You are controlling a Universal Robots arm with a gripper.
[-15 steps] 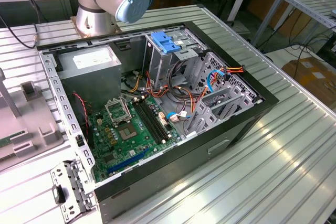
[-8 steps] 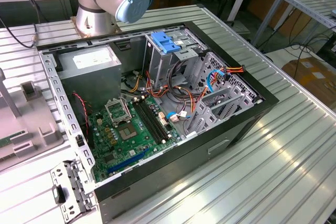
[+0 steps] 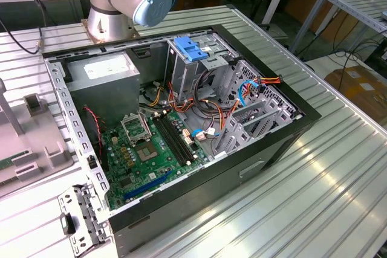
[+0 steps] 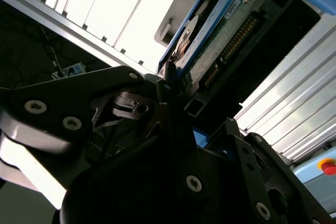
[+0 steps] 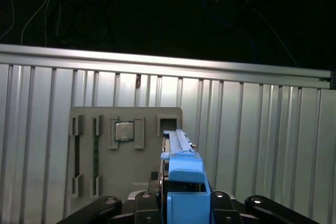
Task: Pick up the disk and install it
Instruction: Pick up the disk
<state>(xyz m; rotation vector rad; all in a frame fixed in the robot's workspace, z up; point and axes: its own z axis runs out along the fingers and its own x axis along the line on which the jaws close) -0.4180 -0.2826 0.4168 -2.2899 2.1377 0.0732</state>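
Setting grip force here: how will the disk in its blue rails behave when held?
The disk is probably rigid: it stands straight out of the gripper without sagging. Its bare circuit board and connector pins look fragile. The blue plastic rails may slip or flex slightly.

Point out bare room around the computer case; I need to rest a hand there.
The ribbed table on the exterior view's right of the computer case is bare. On that view's left the grey fixture tray crowds it; inside, cables fill the gaps.
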